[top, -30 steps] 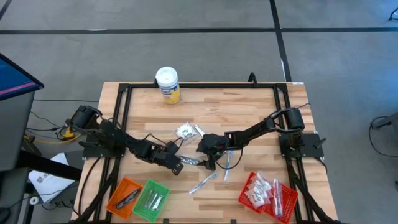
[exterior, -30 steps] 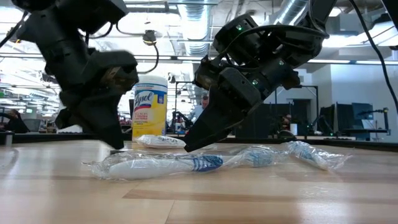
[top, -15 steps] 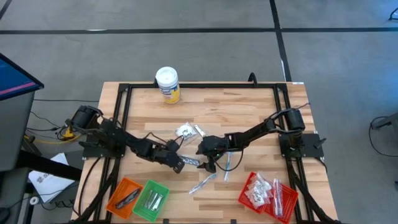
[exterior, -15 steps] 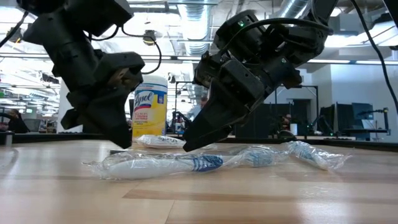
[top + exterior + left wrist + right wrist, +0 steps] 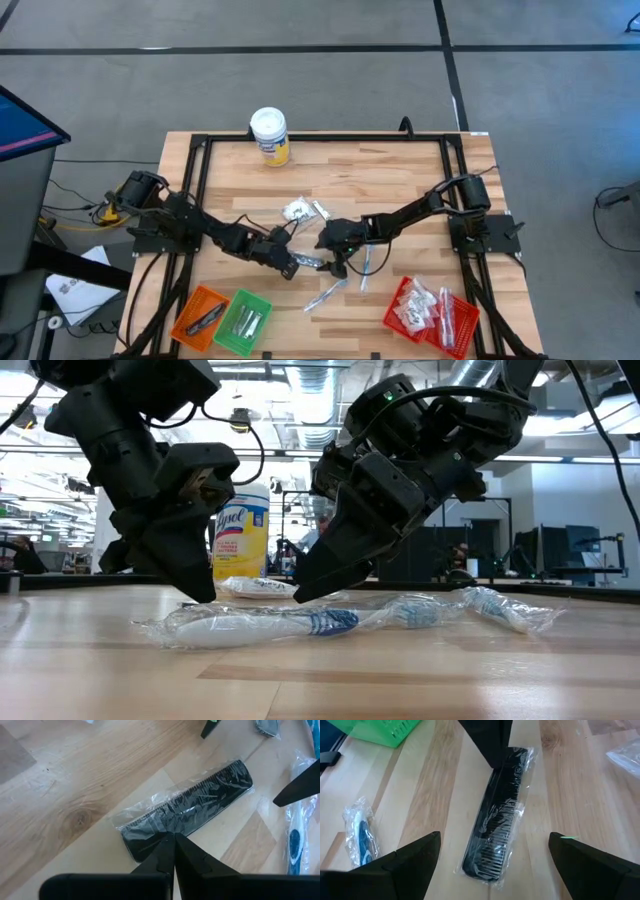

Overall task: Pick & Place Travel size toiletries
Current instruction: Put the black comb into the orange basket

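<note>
A black comb (image 5: 308, 260) in clear wrap lies flat on the wooden table between my two grippers. My left gripper (image 5: 291, 266) is shut, with its fingertips at the comb's end nearer the table's left edge. My right gripper (image 5: 495, 836) stands open at the comb's other end, one finger on either side and touching nothing. Other travel size toiletries lie loose: a white sachet behind the grippers and wrapped toothbrushes (image 5: 260, 625) in front of them. My left gripper sets its shut fingertips (image 5: 173, 839) on the wrapped comb's left end (image 5: 145, 847), slanting down from the table's left side. The comb lies flat on the table. Whether the tips press on it or only rest there, I cannot tell.
A white-lidded yellow canister (image 5: 270, 135) stands at the far edge. Orange (image 5: 200, 315) and green (image 5: 243, 320) baskets sit at the front left, a red basket (image 5: 430, 312) with sachets at the front right. Wrapped toothbrushes (image 5: 325, 295) lie just in front of the grippers.
</note>
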Controlling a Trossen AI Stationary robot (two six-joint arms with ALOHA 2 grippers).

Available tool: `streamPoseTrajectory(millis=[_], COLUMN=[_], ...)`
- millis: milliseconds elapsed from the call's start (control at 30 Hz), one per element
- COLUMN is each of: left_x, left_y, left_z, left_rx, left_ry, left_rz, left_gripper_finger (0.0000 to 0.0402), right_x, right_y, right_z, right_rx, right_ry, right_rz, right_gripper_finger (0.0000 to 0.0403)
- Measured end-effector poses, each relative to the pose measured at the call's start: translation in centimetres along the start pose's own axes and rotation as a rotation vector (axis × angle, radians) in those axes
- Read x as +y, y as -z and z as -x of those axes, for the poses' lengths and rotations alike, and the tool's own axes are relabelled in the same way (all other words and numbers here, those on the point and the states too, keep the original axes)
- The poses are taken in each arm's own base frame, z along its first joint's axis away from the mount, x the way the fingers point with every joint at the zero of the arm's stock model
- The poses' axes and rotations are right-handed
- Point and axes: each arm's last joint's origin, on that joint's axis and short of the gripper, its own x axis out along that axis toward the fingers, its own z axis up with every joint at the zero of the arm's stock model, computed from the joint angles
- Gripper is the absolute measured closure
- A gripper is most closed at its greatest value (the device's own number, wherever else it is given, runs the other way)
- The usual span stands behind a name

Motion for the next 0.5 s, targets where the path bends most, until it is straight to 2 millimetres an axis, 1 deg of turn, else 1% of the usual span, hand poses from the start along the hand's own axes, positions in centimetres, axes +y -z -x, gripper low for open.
streamPoseTrajectory(millis=[233, 500], left_x=[0.0, 0.3], left_y=[0.3, -0.2], left_z=[-1.1, -1.3], left_rx=[0.004, -0.012], left_ry=[-0.006, -0.01], left_rz=[0.091, 0.183], left_gripper_finger=[0.0402, 0.0402], right_x=[0.4, 0.4], right_y=[0.1, 0.2], right_z=[-0.1, -0.1], right_rx=[0.004, 0.015], right_ry=[-0.008, -0.003], right_rz=[0.004, 0.004], right_gripper_finger=[0.004, 0.004])
